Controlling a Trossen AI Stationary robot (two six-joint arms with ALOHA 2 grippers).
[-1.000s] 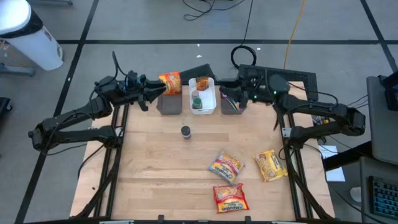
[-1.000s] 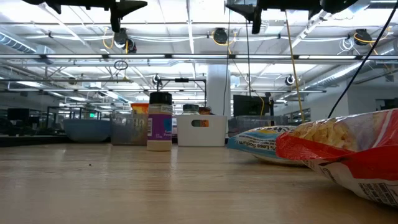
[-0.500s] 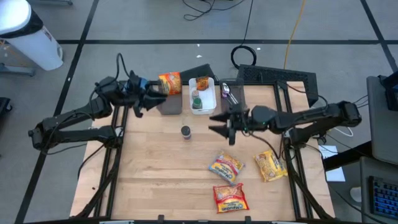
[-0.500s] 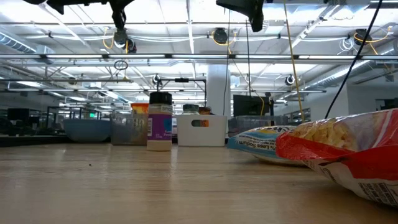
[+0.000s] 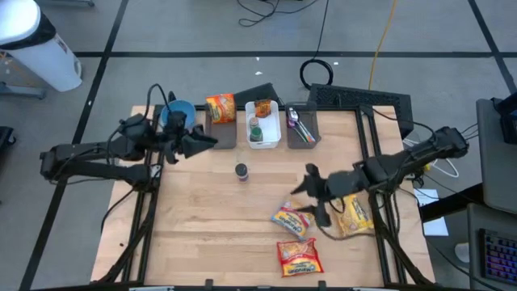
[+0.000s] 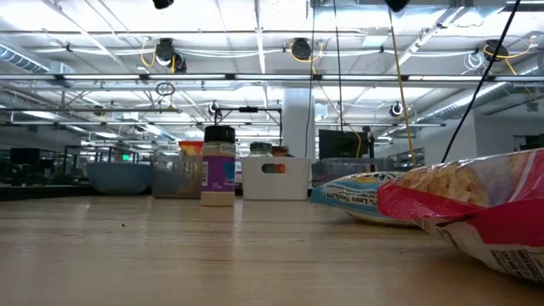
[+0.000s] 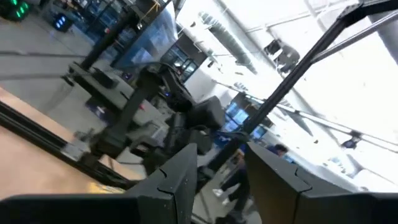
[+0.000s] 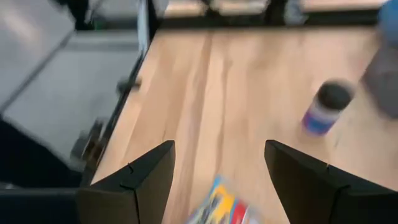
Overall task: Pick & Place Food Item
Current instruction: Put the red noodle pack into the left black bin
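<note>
Nearest the bottom edge of the high view lies a red snack packet (image 5: pixel 298 255) on the wooden worktop (image 5: pixel 202 226), with a yellow noodle packet (image 5: pixel 292 217) just above it and a second yellow packet (image 5: pixel 351 214) to its right. The right gripper (image 5: pixel 311 198) hangs over the lower right of centre, just beside the yellow noodle packet, jaws spread wide and empty. The right wrist view shows that packet (image 8: pixel 221 204) between the two dark fingers (image 8: pixel 130 186).

The step in hand looks like the approach to a grasp on the red packet. To do it well, the gripper should probably centre over the packet, line its jaws across the narrower side, come down until the tips nearly touch the wood, and close on a crimped edge or bulge rather than the flat, slippery middle.

Farther up, a small spice jar (image 5: pixel 241 171) stands alone. Beyond it, along the upper centre, sit a white bin (image 5: pixel 264 123) and grey bins, the likely drop places. The left gripper (image 5: pixel 198 142) moves at upper left, partly open and holding nothing.
</note>
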